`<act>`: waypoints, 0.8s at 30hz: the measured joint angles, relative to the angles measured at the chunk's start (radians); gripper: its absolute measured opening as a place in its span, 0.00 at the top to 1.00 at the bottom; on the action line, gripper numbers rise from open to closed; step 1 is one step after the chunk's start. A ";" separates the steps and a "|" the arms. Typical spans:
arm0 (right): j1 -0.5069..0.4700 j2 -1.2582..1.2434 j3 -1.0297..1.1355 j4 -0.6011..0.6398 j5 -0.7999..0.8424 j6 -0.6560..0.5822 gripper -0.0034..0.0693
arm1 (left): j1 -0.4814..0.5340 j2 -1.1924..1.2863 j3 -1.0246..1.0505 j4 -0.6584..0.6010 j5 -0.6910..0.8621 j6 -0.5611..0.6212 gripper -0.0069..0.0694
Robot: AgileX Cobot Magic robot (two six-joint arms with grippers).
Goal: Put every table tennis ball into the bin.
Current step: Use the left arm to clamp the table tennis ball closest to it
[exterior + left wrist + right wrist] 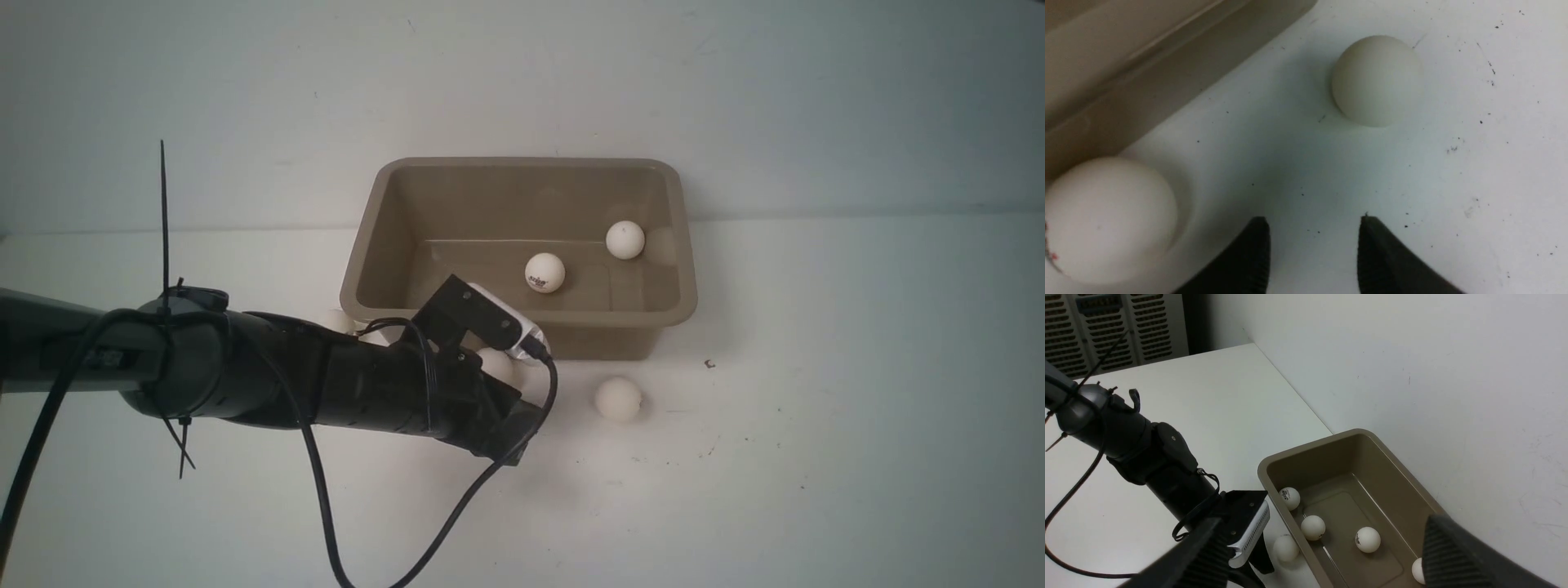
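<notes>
Nearby, matte round ball (618,398) near smooth taupe bin (522,162); left pincer (1314,222), right pincer (1325,520) apart, empty.

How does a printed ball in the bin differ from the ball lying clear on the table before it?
The printed ball lies on the bin floor; the table ball lies outside, before its near wall. The printed ball shows a dark mark; the table ball shows none here. Both are white, round, alike in size, and not gripped.

Smooth, faintly glossy plastic bin (490,200); matt white balls (618,398) (some printed)
</notes>
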 joint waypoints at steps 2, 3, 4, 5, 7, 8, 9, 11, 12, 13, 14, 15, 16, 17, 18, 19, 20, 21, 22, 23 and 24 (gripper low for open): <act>0.000 0.000 0.000 -0.044 0.001 0.037 0.16 | 0.000 0.000 0.000 0.000 -0.012 -0.002 0.42; 0.000 0.000 0.000 -0.081 0.003 0.066 0.16 | 0.000 0.000 0.000 0.000 -0.023 -0.003 0.38; 0.000 0.000 0.000 -0.127 0.008 0.103 0.16 | 0.000 0.000 0.000 0.000 -0.030 -0.004 0.35; 0.000 0.000 0.000 -0.158 0.009 0.119 0.16 | 0.000 0.000 0.000 0.000 -0.032 -0.004 0.34; 0.000 0.002 0.000 -0.271 0.015 0.221 0.16 | 0.000 0.000 0.000 0.000 -0.038 -0.010 0.32; 0.000 0.007 0.000 -0.312 0.017 0.261 0.16 | 0.000 0.000 0.000 0.000 -0.039 -0.012 0.32; 0.000 0.013 0.000 -0.347 0.018 0.302 0.16 | 0.000 0.000 0.000 0.000 -0.039 -0.012 0.31; 0.000 0.025 0.004 -0.367 0.018 0.336 0.16 | 0.000 0.000 0.000 0.000 -0.039 -0.012 0.31; 0.000 0.031 0.009 -0.372 0.018 0.350 0.16 | 0.000 0.000 0.000 0.000 -0.040 -0.013 0.31; 0.000 0.037 0.023 -0.375 0.016 0.367 0.16 | 0.000 0.000 0.000 0.000 -0.041 -0.014 0.31; 0.000 0.041 0.030 -0.375 0.016 0.377 0.16 | 0.000 0.000 0.000 0.000 -0.043 -0.014 0.31; 0.000 0.053 0.069 -0.376 0.015 0.394 0.16 | 0.000 0.000 0.000 0.000 -0.047 -0.014 0.31; 0.000 0.062 0.100 -0.377 0.014 0.400 0.16 | 0.000 0.000 0.000 0.000 -0.049 -0.014 0.31; 0.000 0.074 0.135 -0.378 0.014 0.402 0.16 | 0.000 0.000 0.000 0.000 -0.051 -0.014 0.31; 0.000 0.085 0.164 -0.378 0.013 0.402 0.16 | 0.000 0.000 0.000 0.000 -0.053 -0.014 0.31; 0.000 0.095 0.186 -0.375 0.012 0.402 0.16 | 0.000 -0.001 0.000 0.000 -0.053 -0.014 0.31; 0.000 0.122 0.241 -0.363 0.010 0.400 0.16 | 0.000 -0.001 0.000 0.000 -0.054 -0.014 0.31; 0.000 0.140 0.273 -0.351 0.006 0.392 0.16 | 0.000 -0.001 0.000 0.000 -0.054 -0.014 0.31; 0.000 0.158 0.303 -0.336 0.004 0.378 0.16 | 0.000 -0.001 0.000 0.000 -0.054 -0.014 0.31; 0.000 0.169 0.314 -0.323 0.003 0.367 0.16 | 0.000 -0.001 0.000 0.000 -0.054 -0.014 0.31; 0.000 0.186 0.338 -0.299 0.001 0.345 0.16 | 0.000 -0.001 0.000 0.000 -0.054 -0.014 0.31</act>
